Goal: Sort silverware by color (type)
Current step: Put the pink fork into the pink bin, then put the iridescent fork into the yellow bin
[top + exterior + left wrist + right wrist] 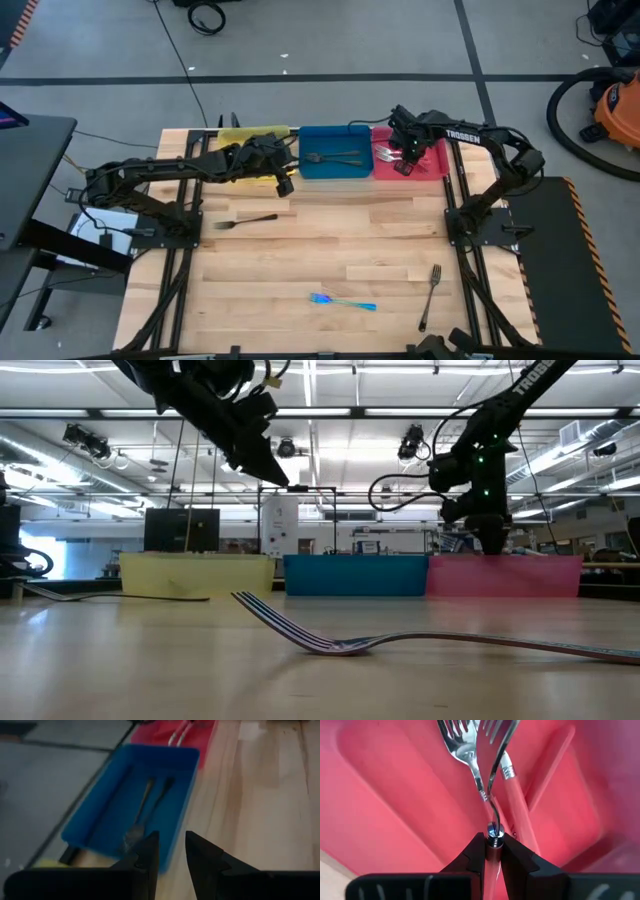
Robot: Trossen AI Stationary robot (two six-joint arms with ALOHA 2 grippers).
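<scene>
We see a red-handled fork [492, 795] pinched at its handle between the fingers of the right gripper [493, 851], its tines hanging inside the red tray [437, 164] among other red-handled pieces [386, 154]. We judge the risk here to be in the release: the held fork crosses a neighbour, so opening while tilted could lever it over the tray wall, or snag it as the arm lifts. The blue tray [336, 175] holds two dark forks [335, 157]. The left gripper [169, 854] hovers empty near that tray, fingers slightly apart. On the table [330, 235] remain a dark fork [246, 221], another dark fork [431, 296] and a blue-handled piece [342, 301].
</scene>
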